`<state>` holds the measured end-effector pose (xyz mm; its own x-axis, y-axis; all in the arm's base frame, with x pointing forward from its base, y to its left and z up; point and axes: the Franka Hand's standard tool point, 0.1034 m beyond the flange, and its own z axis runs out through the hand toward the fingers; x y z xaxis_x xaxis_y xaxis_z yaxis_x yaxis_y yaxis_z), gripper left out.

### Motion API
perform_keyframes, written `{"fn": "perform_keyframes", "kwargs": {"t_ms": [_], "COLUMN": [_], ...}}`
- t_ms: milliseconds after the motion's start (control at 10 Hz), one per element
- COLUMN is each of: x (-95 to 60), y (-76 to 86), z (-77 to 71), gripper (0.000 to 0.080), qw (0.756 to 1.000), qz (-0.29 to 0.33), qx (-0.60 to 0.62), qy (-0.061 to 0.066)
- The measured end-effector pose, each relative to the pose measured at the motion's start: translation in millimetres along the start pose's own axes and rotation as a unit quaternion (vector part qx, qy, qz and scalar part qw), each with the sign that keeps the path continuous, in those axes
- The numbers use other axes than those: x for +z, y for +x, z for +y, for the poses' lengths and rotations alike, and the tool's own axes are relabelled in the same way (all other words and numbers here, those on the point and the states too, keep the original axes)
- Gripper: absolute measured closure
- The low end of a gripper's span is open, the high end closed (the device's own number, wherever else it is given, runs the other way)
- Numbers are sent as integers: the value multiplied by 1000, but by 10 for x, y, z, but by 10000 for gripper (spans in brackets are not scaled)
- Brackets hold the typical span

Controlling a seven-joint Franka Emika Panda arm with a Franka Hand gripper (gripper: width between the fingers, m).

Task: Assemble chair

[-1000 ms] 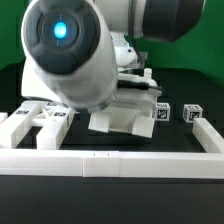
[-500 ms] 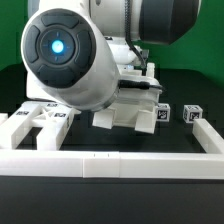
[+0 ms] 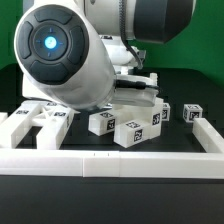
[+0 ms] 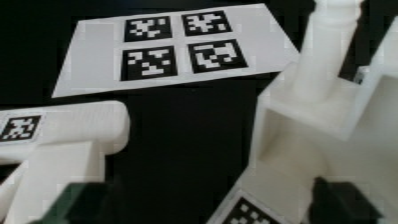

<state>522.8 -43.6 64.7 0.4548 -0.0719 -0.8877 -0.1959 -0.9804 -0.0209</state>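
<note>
**Chair and jaws status**

The table (image 3: 185,140) is largely hidden from you by the arm (image 3: 60,55). The border rail (image 3: 110,165) lines its near edge. The chair (image 3: 128,125) is located behind it, mid-table, under the arm. The jaws are opening and no longer hold it.

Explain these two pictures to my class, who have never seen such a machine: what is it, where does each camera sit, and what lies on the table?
The big white shape with the blue light is a robot arm, meant to build a chair from loose parts. One picture comes from a camera off the arm, the other from a camera on its wrist. On the black table lie white chair pieces bearing black-and-white square tags, and a low white border rail. The flat sheet with four tags is the marker board, not furniture. The hand's jaws are opening and it holds nothing.
</note>
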Motion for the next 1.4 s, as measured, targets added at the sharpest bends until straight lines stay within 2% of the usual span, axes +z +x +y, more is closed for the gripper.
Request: {"fn": "perform_keyframes", "kwargs": {"t_ms": [200, 400, 500, 600, 700, 800, 900, 1100, 1300, 1400], "x": [-119, -198, -283, -294, -221, -214, -277, -426, -545, -576], "y": [-107, -190, -222, -254, -317, -276, -239, -142, -62, -66], "z": [146, 279, 302, 280, 298, 314, 307, 341, 524, 581], "gripper": [159, 151, 151, 151, 151, 151, 151, 151, 151, 151], "qw": [999, 999, 998, 996, 997, 997, 995, 982, 959, 954], "qz": [7, 9, 32, 69, 62, 64, 87, 176, 266, 282], "qx": [-41, -40, -42, -47, -45, -44, -46, -65, -92, -90], "qy": [-12, -18, -29, -34, -29, -29, -32, -38, -45, -41]}}
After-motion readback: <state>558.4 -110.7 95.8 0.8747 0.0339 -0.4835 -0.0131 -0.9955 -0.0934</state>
